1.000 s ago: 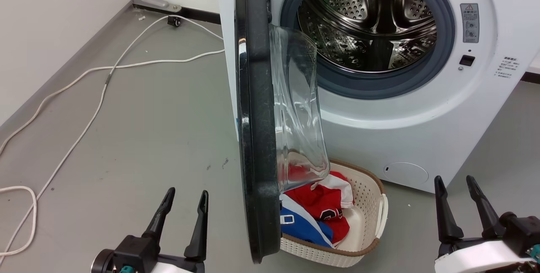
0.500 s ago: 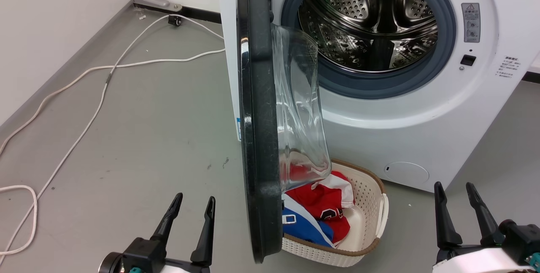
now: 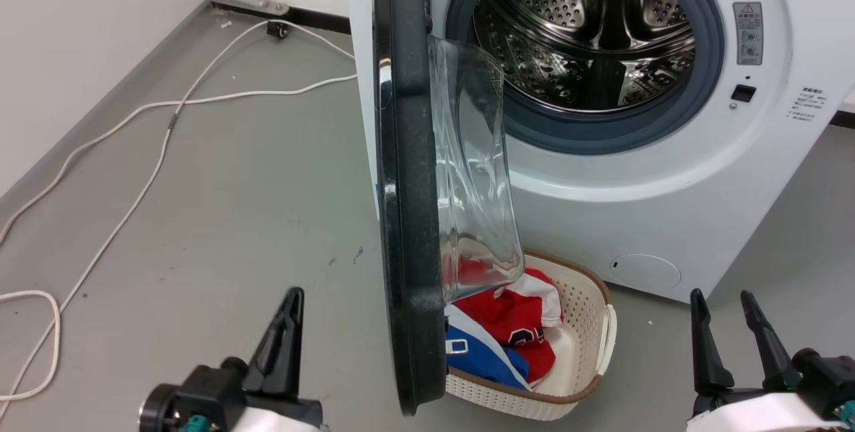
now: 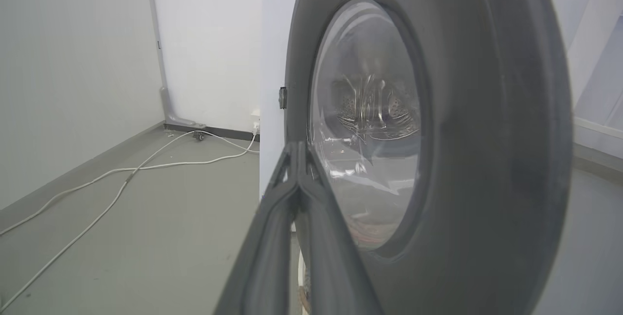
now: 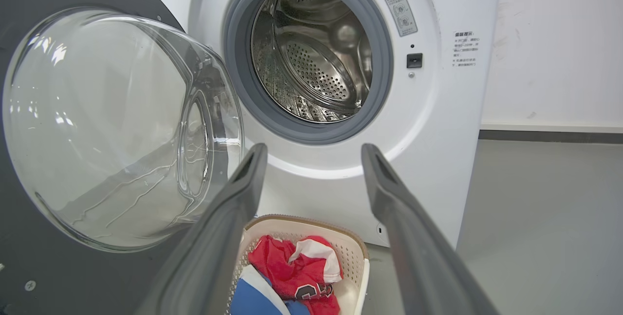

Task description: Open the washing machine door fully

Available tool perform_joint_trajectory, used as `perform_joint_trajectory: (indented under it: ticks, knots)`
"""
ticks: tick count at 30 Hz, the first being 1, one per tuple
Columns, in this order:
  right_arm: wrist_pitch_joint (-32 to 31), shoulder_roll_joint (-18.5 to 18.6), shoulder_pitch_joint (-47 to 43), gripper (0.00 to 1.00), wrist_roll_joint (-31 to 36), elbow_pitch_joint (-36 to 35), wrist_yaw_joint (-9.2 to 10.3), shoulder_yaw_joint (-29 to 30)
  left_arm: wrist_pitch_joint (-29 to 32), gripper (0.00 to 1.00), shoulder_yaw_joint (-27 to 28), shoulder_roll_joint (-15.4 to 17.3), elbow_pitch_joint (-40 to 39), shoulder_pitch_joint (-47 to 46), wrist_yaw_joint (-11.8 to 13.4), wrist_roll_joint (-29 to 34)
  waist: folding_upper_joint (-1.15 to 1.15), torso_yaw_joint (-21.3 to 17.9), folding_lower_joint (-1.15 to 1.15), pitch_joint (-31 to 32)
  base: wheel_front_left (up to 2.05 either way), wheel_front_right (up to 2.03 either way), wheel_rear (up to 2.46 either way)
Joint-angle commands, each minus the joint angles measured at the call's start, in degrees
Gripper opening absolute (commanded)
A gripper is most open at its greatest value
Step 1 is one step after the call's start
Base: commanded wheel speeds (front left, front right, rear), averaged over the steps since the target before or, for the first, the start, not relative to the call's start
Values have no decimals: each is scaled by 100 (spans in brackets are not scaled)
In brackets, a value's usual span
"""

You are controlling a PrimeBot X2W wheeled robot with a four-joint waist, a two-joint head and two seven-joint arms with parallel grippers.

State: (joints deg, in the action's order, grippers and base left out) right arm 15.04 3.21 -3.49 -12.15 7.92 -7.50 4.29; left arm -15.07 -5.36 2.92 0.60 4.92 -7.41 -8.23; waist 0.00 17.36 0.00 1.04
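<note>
While left gripper [image 3: 294, 295] hangs pinched, washing machine door [image 3: 407, 218] just right, ajar.

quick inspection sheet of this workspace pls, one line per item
surface: grey floor, a few dark marks
job's things: washing machine door partly open, edge-on in head view; washing machine drum mouth exposed
clutter: basket of red and blue clothes on the floor below the door
grippers: left gripper shut, left of the door; right gripper open, holding nothing
cables: white cable loose across floor
surroundings: pale wall
</note>
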Motion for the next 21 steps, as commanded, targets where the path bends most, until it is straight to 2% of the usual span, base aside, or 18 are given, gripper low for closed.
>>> perform_joint_trajectory:
  ticks: [1, 4, 12, 18, 21]
  knots:
    - [21, -22, 33, 100, -14, 20, 2, 6, -16, 0, 33, -5, -96, -95, -7, 11, 0, 1, 0, -3, 0, 0, 0]
    - [21, -25, 48, 100, -17, 36, 2, 19, -16, 0, 125, -4, -379, -216, -2, -13, 0, 6, 0, -26, 0, 0, 0]
    - [21, -28, 155, 100, -69, 78, 2, 63, -15, 0, 237, -6, -1294, -938, 343, -361, 0, 16, 0, -79, 0, 0, 0]
    - [21, -35, 209, 100, -200, 126, 2, 36, -15, 0, -141, -5, -1809, -1445, 466, -401, 0, -1, 0, -109, 0, 0, 0]
    - [21, -38, 191, 100, -232, 159, 2, 28, -15, 0, -478, -4, -1734, -1466, 380, -317, 0, -20, 0, -76, 0, 0, 0]
